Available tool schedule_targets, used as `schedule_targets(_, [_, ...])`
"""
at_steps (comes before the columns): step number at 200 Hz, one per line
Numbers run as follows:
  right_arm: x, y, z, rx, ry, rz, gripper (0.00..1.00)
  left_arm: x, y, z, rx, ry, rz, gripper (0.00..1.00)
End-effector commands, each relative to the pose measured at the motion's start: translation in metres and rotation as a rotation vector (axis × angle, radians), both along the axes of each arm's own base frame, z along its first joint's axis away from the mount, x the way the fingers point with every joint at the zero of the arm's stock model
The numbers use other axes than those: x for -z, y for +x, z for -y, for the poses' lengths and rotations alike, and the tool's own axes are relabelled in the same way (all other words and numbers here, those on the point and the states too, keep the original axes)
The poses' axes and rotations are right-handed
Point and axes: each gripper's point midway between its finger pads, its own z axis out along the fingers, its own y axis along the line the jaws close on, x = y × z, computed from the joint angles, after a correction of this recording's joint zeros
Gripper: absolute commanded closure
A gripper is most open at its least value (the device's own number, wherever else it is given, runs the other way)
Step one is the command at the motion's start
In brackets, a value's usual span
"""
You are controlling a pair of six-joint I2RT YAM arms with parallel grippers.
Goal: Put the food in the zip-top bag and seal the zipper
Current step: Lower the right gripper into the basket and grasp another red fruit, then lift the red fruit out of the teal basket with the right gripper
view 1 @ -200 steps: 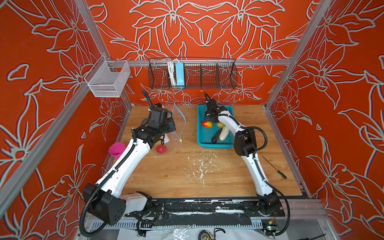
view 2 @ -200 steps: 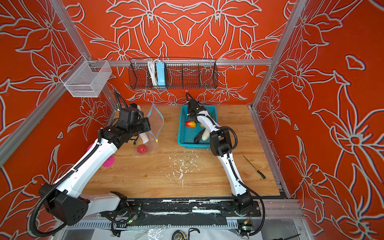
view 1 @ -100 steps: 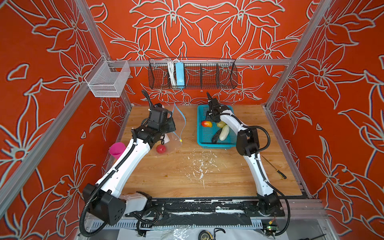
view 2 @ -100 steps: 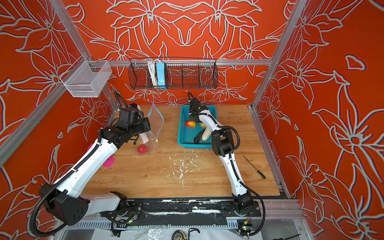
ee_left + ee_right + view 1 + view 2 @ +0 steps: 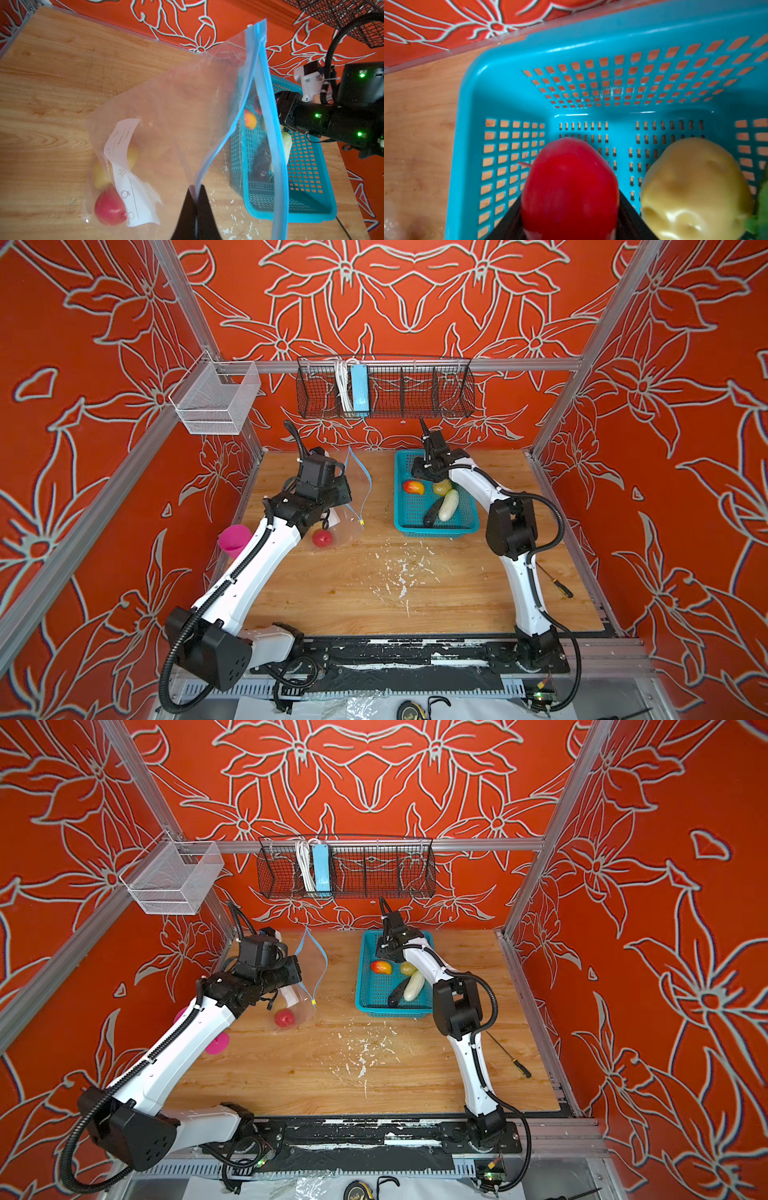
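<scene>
Near the table's left edge, the left gripper is clamped on the bag's rim, holding its mouth agape, zipper unsealed. An apple and a potato lie in its bottom on the wood. Farther back, inside the basket by the back edge, the right gripper grips a second apple.

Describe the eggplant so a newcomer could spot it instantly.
Find the teal perforated basket at the back of the wooden table. Inside, near its front wall, the eggplant lies beside the white radish. It alone is dark, almost black.
</scene>
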Motion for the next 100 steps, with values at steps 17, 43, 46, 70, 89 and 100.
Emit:
schedule_targets(17, [-0.023,-0.009,0.001,0.004,0.058,0.032,0.53,-0.007,-0.002,0.000,0.001,-0.021,0.038,1.00])
schedule_targets(43, [-0.022,-0.016,0.004,0.008,0.052,0.032,0.53,-0.006,-0.002,-0.001,-0.001,-0.018,0.035,1.00])
schedule_targets(46, [-0.021,-0.017,0.005,0.010,0.052,0.031,0.53,-0.006,-0.001,-0.001,-0.001,-0.017,0.034,1.00])
schedule_targets(70, [-0.017,-0.025,0.004,-0.004,0.060,0.016,0.53,-0.004,-0.001,0.000,0.001,-0.018,0.025,1.00])
schedule_targets(89, [-0.016,-0.033,0.004,-0.010,0.079,0.006,0.54,-0.004,0.000,0.002,0.011,-0.025,0.026,1.00])
schedule_targets(100, [-0.016,-0.037,0.004,-0.011,0.093,0.007,0.54,-0.004,0.000,0.003,0.013,-0.030,0.026,1.00])
